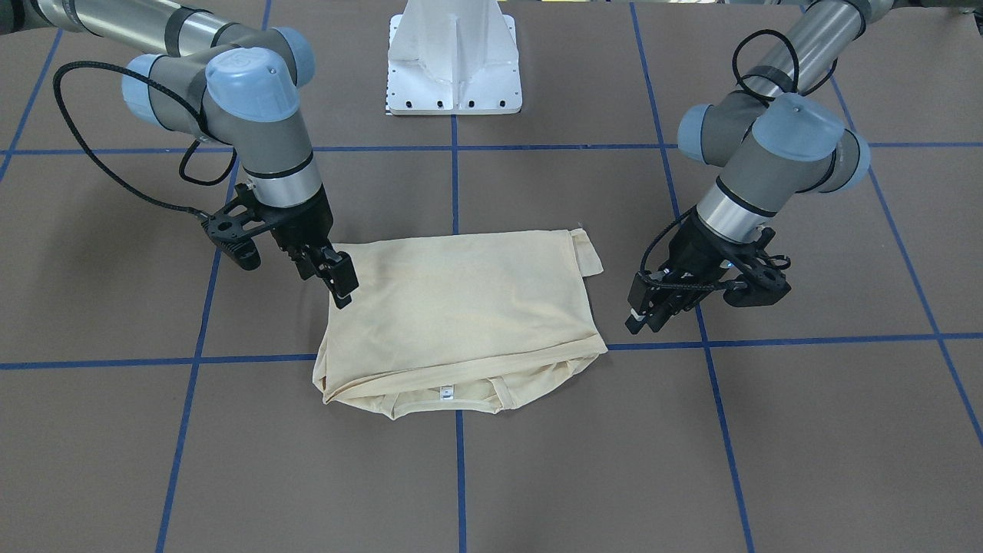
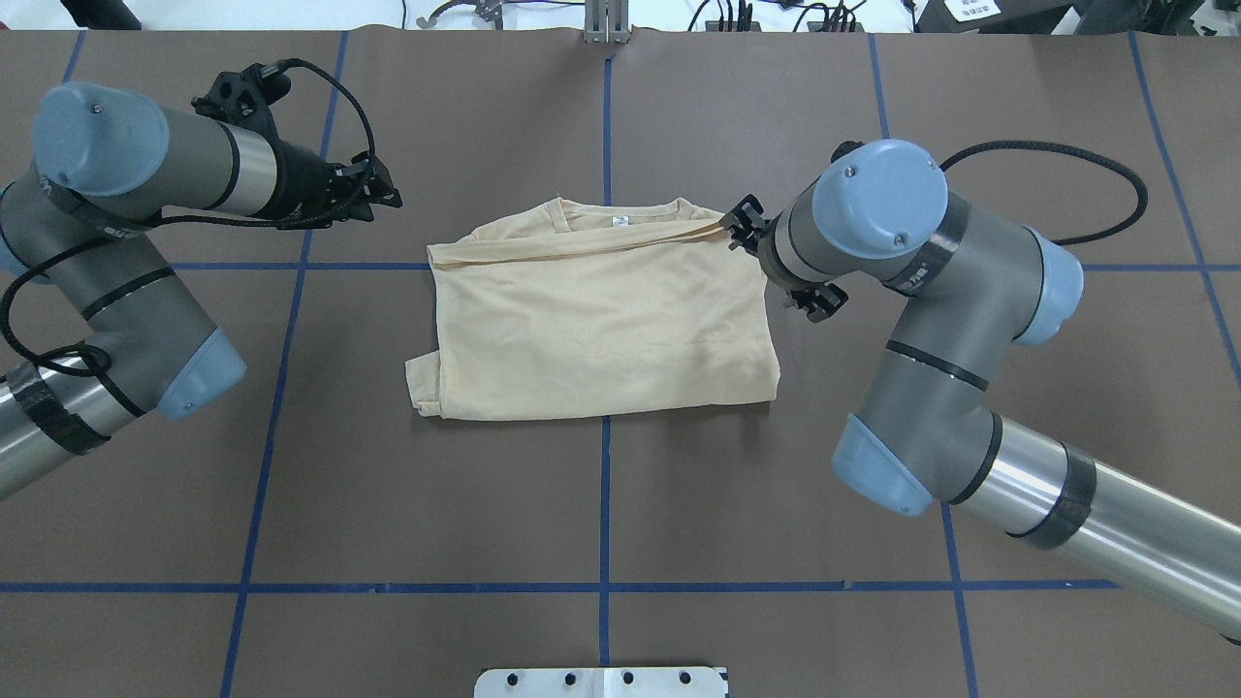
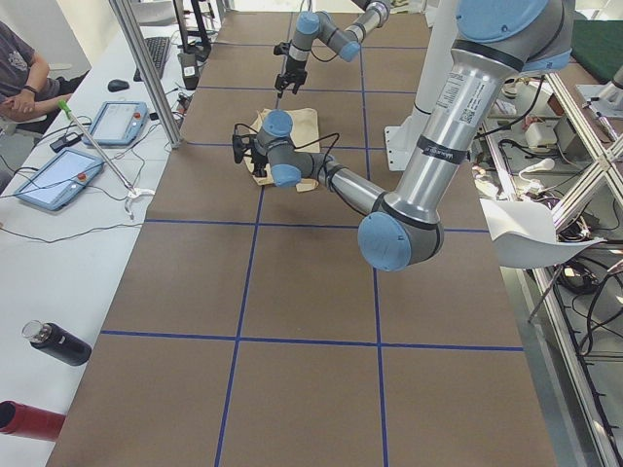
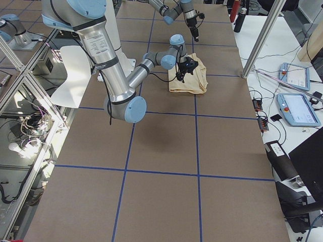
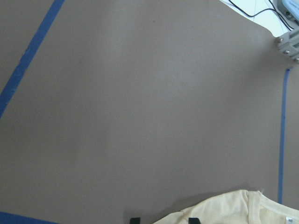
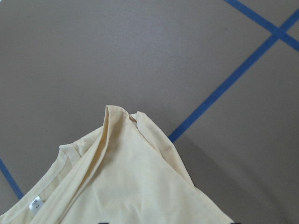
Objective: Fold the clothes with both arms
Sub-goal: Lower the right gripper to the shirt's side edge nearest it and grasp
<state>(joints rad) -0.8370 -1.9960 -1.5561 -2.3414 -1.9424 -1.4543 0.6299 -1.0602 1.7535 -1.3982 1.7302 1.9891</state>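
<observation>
Pale yellow T-shirt [image 1: 461, 307] lies folded; left tool [image 1: 643, 318] and right tool [image 1: 330, 284] gape empty.

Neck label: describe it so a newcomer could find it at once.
On the brown table with blue tape lines, one folded pale yellow shirt lies across the centre line. Its collar faces away from the robot's base; the neck label is the tiny white tag inside it, the cloth's only white mark.

Folded pale yellow T-shirt [image 6: 135, 182], white neck label [image 6: 35, 203] lower left; blue tape lines [image 6: 224, 88] on brown table [image 6: 117, 46]
</observation>
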